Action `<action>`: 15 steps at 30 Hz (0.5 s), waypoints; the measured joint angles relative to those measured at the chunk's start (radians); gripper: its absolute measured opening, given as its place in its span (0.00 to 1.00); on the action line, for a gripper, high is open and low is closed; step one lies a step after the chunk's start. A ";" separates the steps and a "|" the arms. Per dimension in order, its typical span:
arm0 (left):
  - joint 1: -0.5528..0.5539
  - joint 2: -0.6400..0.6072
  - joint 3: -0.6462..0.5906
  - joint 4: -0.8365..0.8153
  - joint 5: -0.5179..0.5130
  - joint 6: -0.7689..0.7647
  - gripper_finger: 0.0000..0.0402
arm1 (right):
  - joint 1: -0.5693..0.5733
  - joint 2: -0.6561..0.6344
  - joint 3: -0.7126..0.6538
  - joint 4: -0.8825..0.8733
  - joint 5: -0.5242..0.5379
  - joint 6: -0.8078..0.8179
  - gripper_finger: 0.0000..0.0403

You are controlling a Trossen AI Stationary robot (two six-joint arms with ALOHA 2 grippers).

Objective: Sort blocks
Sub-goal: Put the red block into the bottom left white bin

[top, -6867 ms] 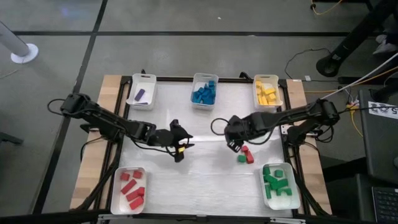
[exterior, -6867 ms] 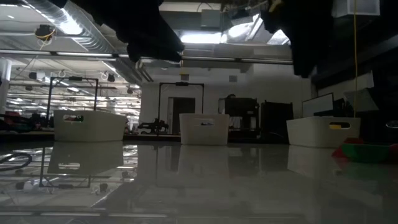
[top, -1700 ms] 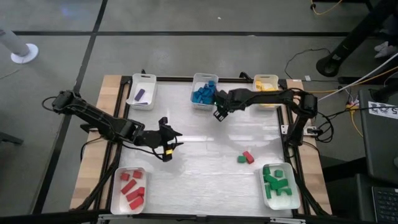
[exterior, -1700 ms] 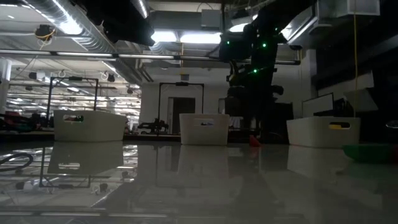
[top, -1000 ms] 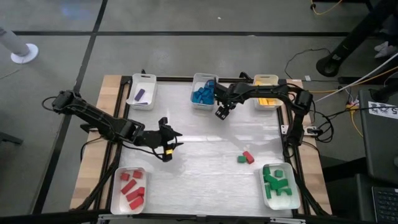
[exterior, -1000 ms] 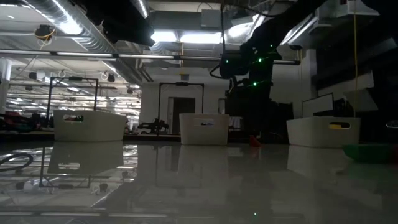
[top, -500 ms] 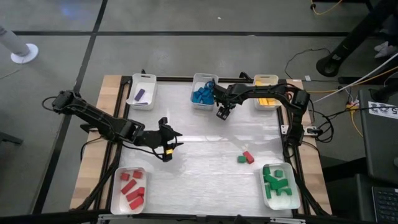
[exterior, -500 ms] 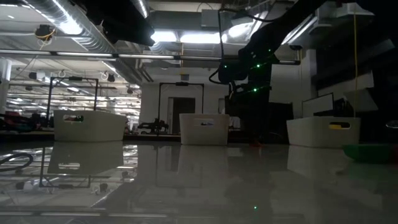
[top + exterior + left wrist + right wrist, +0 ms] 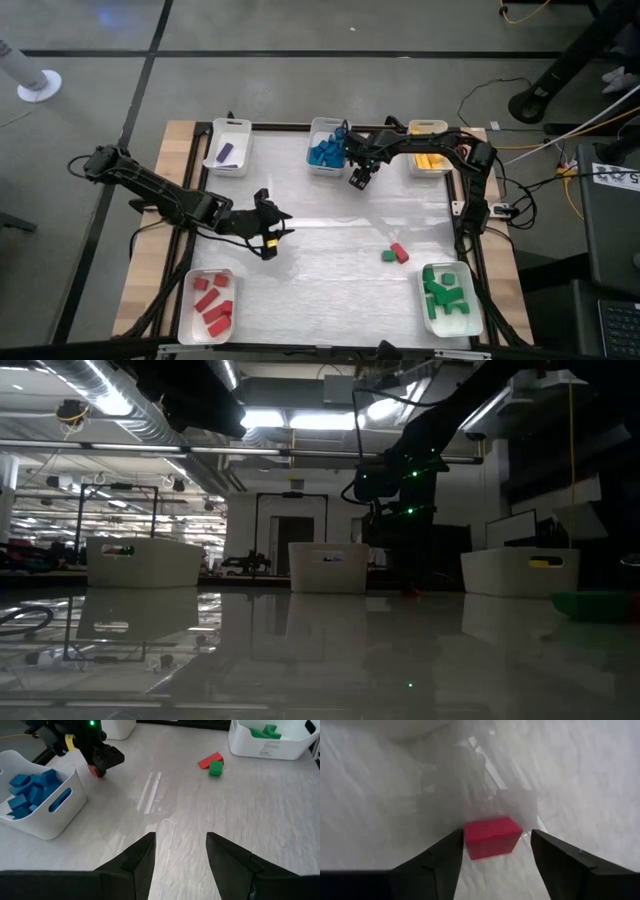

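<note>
A small red block point(image 9: 492, 837) lies on the table just beside the blue tray point(image 9: 328, 147) at the far middle. My right gripper point(image 9: 495, 852) points down over it, open, one finger on each side of the block; the left wrist view shows the red block point(image 9: 94, 770) under that gripper point(image 9: 102, 759). My left gripper point(image 9: 180, 852) waits open over the table's left middle point(image 9: 268, 236) with nothing between its fingers. A red bar point(image 9: 400, 251) and a green cube point(image 9: 387, 257) lie together on the table at the right. My right gripper comes from above with the red block between its fingers. One finger point(image 9: 445, 855) stands right at the block's end point(image 9: 466, 840), and I cannot tell whether it touches. A gap shows between the block and the other finger point(image 9: 555, 855). The block rests on the table.
White trays ring the table: purple point(image 9: 228, 147) at far left, yellow point(image 9: 430, 146) at far right, red point(image 9: 208, 303) at near left, green point(image 9: 448, 297) at near right. The middle of the table between the arms is bare.
My right gripper has sunk a little toward the table next to the blue tray and shifted toward the far edge. My left arm has kept still.
</note>
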 joint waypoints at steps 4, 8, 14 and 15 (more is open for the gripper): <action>0.000 0.000 0.000 -0.012 0.000 -0.006 0.41 | 0.002 0.006 0.000 0.024 -0.008 0.000 0.50; 0.000 0.000 0.000 -0.012 0.000 -0.010 0.41 | 0.002 0.011 0.000 0.046 -0.029 -0.001 0.38; 0.000 -0.003 0.000 -0.014 0.001 -0.049 0.41 | 0.002 0.011 0.001 0.060 -0.123 -0.002 0.33; 0.000 -0.006 0.000 -0.016 0.000 -0.056 0.41 | 0.002 0.011 0.001 0.059 -0.157 -0.002 0.33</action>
